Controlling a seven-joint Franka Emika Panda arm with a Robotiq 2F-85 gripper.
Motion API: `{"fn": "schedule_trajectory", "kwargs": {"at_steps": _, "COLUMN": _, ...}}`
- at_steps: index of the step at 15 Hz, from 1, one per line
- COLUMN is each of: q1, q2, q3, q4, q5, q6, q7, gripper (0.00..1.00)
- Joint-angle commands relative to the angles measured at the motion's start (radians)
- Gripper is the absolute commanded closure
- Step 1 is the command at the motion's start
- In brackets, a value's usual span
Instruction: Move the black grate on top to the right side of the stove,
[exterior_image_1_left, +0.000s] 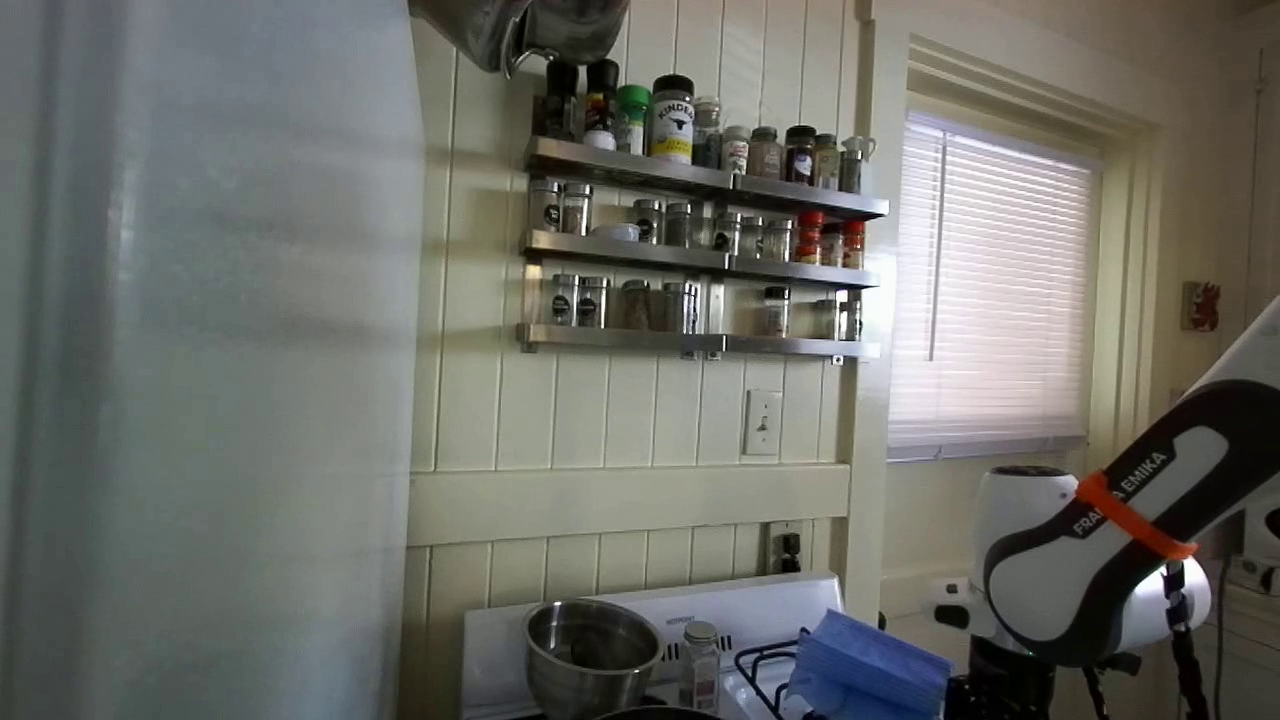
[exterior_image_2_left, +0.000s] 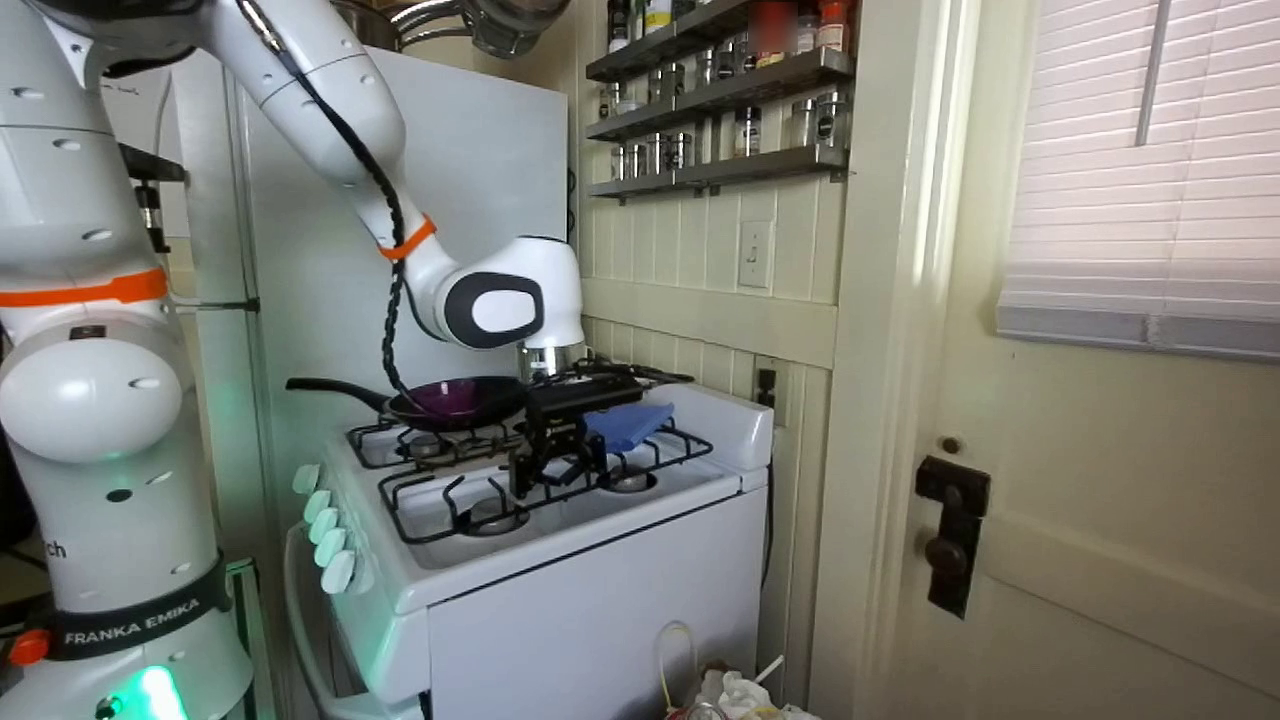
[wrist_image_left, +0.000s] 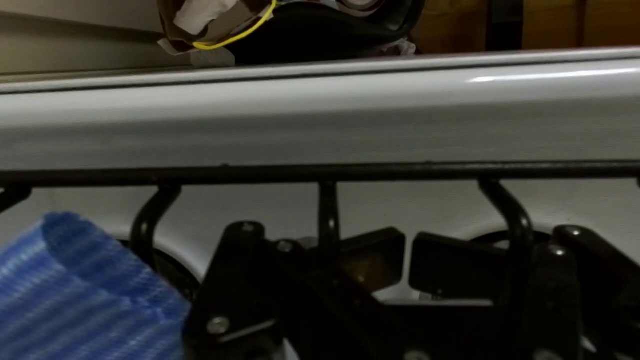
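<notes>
You've got your gripper (wrist_image_left: 407, 265) low over the stove (exterior_image_2_left: 600, 600), right in at the bars of the black grate (wrist_image_left: 330, 173)! In the wrist view the two pads (wrist_image_left: 372, 260) stand nearly together, a thin sliver of white stovetop showing through the gap, but whether the jaws have a bar pinched lower down you cannot tell, with the dark linkage in the way. The grate itself spans two burners (exterior_image_2_left: 628, 483) on the half of the stove away from the refrigerator (exterior_image_2_left: 480, 180), its long outer bar running near the stovetop's edge, its prongs angling inward toward your gripper; flat or slightly raised, you cannot tell from these angles. Look just beside your gripper, and there's the blue ribbed sheet (wrist_image_left: 90, 300), lying over the rear part of the grate and showing in both exterior views. Over on the refrigerator side you have the dark pan (exterior_image_2_left: 455, 403), a purple tint inside it, its handle pointing toward the knobs (exterior_image_2_left: 327, 525). At the back, in an exterior view, a metal bowl (exterior_image_1_left: 595, 670) and a glass jar (exterior_image_1_left: 700, 665) stand just beside each other. Your arm (exterior_image_2_left: 350, 85), banded in orange, arches over from the knob side and bends down to the gripper, while the spice shelves (exterior_image_1_left: 640, 252) line the wall above the stove
</notes>
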Motion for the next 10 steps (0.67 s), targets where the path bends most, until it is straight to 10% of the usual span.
{"fn": "schedule_trajectory", "kwargs": {"at_steps": 1, "q1": -0.022, "q2": -0.021, "q3": 0.005, "q4": -0.007, "q5": 0.041, "q6": 0.016, "q7": -0.05, "gripper": 1.0}}
{"fn": "schedule_trajectory", "kwargs": {"at_steps": 10, "q1": -0.038, "q2": 0.009, "q3": -0.005, "q4": 0.017, "q5": 0.097, "q6": -0.006, "q7": -0.175, "gripper": 1.0}}
